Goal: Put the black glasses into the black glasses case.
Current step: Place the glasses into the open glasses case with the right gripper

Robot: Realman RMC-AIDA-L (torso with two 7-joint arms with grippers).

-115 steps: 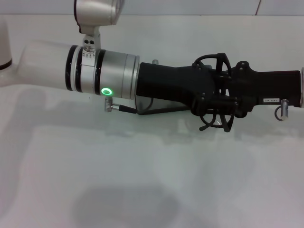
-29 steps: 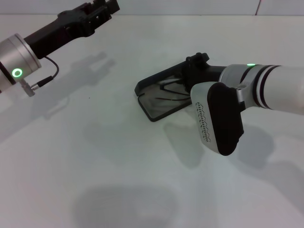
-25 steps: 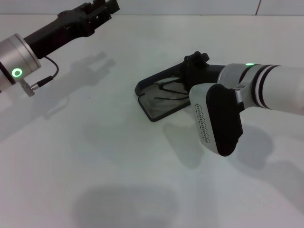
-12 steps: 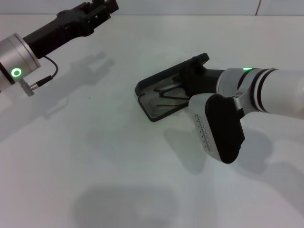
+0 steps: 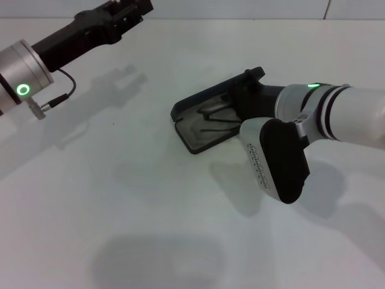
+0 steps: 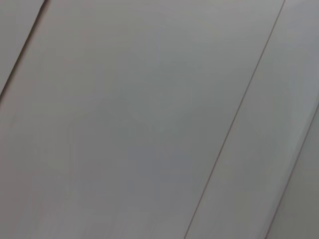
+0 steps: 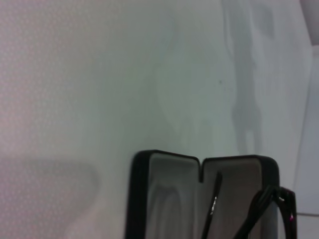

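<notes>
White table [image 5: 150, 211]. Left gripper [image 5: 129, 11] parked high at 11 o'clock; fingers' state can't be told. Right gripper [image 5: 249, 90] at the black glasses case [image 5: 198, 129], centre-right, lid partly open; its fingers hidden too. Black glasses [image 7: 259, 211] are held by the right gripper over the open case. Placing is still under way; closing probably remains.

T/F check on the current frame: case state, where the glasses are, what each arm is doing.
1. The black glasses case is open. True.
2. The black glasses lie on the table beside the case. False: they are held by the right gripper, at the open case.
3. The right gripper is at the case's far-right end. True.
4. The left gripper is over the case. False: it is raised at the far left, away from the case.
</notes>
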